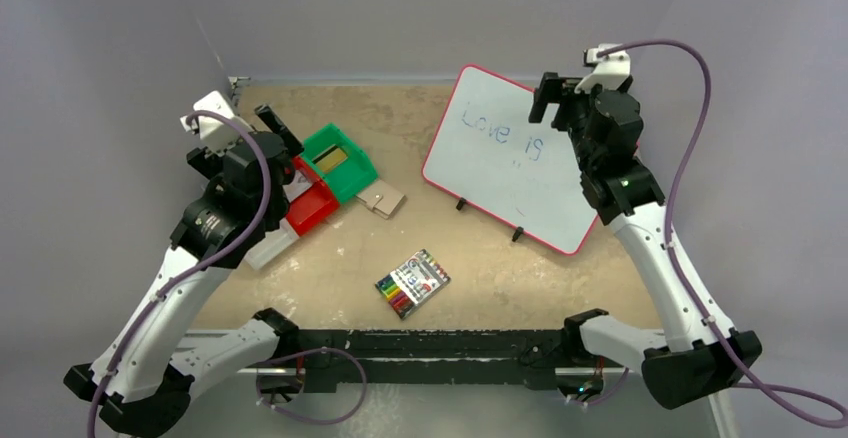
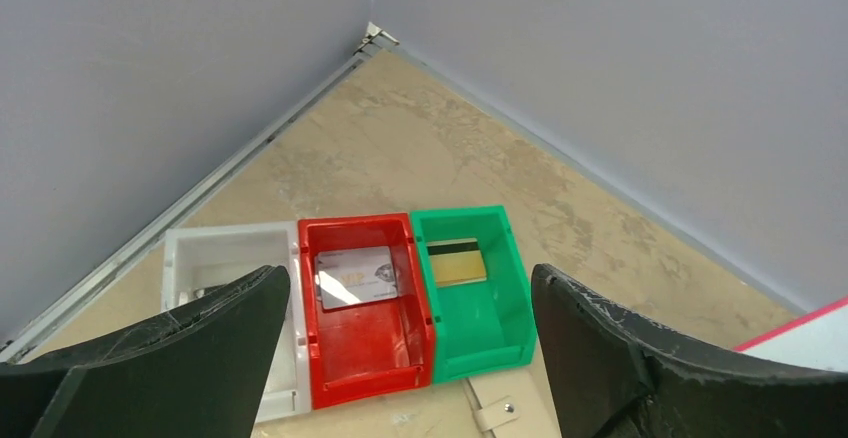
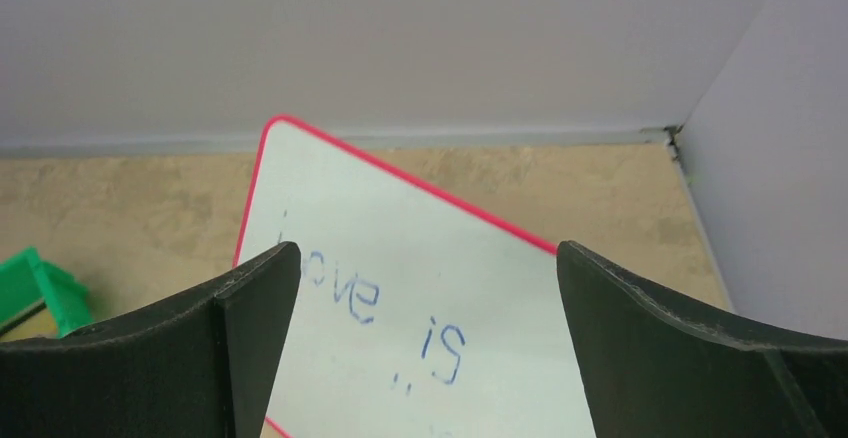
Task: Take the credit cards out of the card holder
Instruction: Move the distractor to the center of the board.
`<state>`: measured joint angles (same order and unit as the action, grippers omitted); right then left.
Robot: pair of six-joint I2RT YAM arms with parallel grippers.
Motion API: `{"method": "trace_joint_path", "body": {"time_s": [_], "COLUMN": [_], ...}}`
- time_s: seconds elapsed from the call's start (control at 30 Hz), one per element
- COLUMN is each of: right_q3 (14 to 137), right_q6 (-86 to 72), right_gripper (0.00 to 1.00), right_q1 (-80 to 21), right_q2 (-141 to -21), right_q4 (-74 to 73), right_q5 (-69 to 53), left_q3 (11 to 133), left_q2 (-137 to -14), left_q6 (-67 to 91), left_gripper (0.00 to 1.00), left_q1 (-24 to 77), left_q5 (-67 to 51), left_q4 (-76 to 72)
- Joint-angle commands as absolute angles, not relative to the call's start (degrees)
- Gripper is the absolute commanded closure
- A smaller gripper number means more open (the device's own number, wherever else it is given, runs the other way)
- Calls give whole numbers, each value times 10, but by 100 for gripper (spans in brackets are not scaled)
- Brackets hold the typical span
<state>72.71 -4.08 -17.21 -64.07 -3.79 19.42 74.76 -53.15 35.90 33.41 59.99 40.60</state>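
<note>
Only one thing we can actually read: the whiteboard (image 1: 510, 163), sitting around 2 o'clock on the table in the top view, has "Love is" handwritten in blue marker, with a couple of small dots under the "is". The right wrist view shows the same words closer up. The marker pack (image 1: 413, 283) down at 6 o'clock has printing on its front, but it's too small for us to make out. Same with the silver card (image 2: 357, 276) in the red bin (image 2: 365, 348) at 9 o'clock: there's some orange print, but it's unreadable.
</note>
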Motion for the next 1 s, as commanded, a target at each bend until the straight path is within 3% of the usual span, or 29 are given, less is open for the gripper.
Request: {"method": "trace_joint_path", "body": {"time_s": [0.0,0.43,0.97], "right_q3": [681,581,590], "right_q6": [-80,-124,-115], "right_gripper": [0,0,0], "right_q1": [-148,-197,-309], "right_q2": [-617,-652,-856], "right_q4": [-26,-53,-94], "right_q5": [88,-117,-136], "left_q3": [718,597,390], "left_q2": [-522,-486,-309], "left_q6": [355,334,363], "left_gripper": [8,2,1], "left_q1": [298,196,159], "left_q5": [568,389,369], "left_q4": [368,363,307]}}
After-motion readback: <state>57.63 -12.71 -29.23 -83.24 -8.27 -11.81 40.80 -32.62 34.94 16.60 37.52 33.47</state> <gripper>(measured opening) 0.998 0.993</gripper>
